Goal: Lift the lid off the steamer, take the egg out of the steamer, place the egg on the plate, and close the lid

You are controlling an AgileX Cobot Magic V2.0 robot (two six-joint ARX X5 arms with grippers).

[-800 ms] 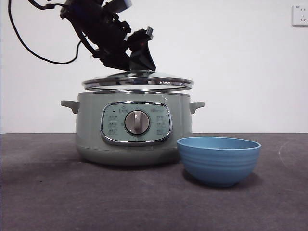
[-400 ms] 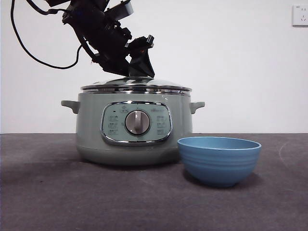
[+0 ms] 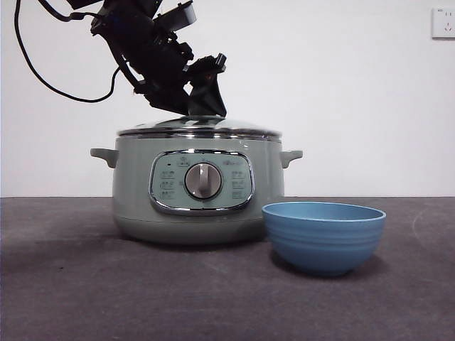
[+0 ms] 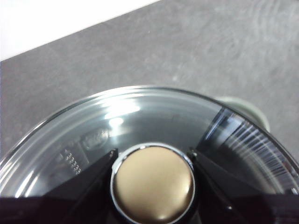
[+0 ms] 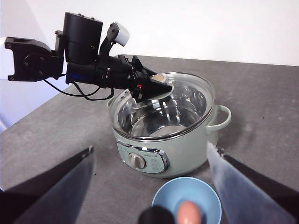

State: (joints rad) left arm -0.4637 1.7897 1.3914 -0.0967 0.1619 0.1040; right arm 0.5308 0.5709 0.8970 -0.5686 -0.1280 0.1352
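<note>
You can make out only small, unreadable icons on the steamer's (image 3: 197, 186) panel. Your left gripper (image 3: 202, 99) slants down from the upper left, jaws pinching the knob (image 4: 154, 183) of the lid (image 3: 199, 128), which sits on the steamer. Your right gripper (image 5: 152, 161) hovers with jaws spread above the blue bowl (image 3: 323, 236) holding the egg (image 5: 188, 213).

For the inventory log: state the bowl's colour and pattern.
Blue, with faint horizontal ribs around the bowl; clearest in the front view.
</note>
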